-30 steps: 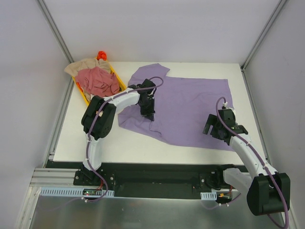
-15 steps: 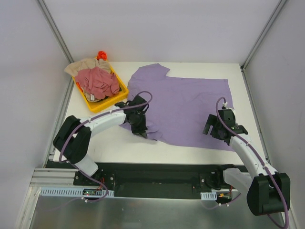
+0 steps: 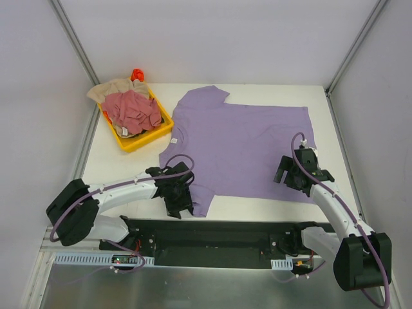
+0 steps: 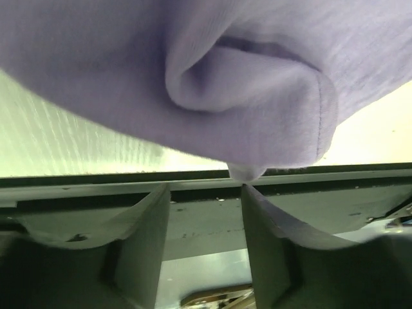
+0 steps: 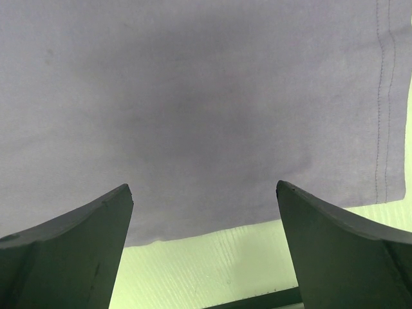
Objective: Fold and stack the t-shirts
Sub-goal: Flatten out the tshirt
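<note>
Lavender t-shirt (image 3: 244, 145) lies spread flat across the middle of the white surface (image 3: 129, 170), neck toward the left, bottom hem (image 5: 381, 96) toward the right. Its near sleeve (image 3: 196, 199) reaches almost to the surface's near edge, just above the black base rail. Left hand (image 3: 179, 205) sits low at that sleeve. In the left wrist view its fingers stand parted with open space between them, released. The sleeve end (image 4: 257, 84) is bunched into a soft rolled fold with a stitched edge just past the fingertips, nothing pinched. Right hand (image 3: 291, 172) hovers over the shirt's near right corner, fingers spread wide and grasping nothing. Below it is smooth knit cloth, a double stitch line along the hem, and a strip of bare surface nearer the arm. Bare room: a band along the left side and the near-left corner. Yellow tray (image 3: 145, 140), rigid plastic, sits at the far-left corner, just beside the shirt's collar side. It holds the crumpled pink-red t-shirt (image 3: 132, 109) and, behind it, the beige t-shirt (image 3: 109, 89) spilling over the rim.
</note>
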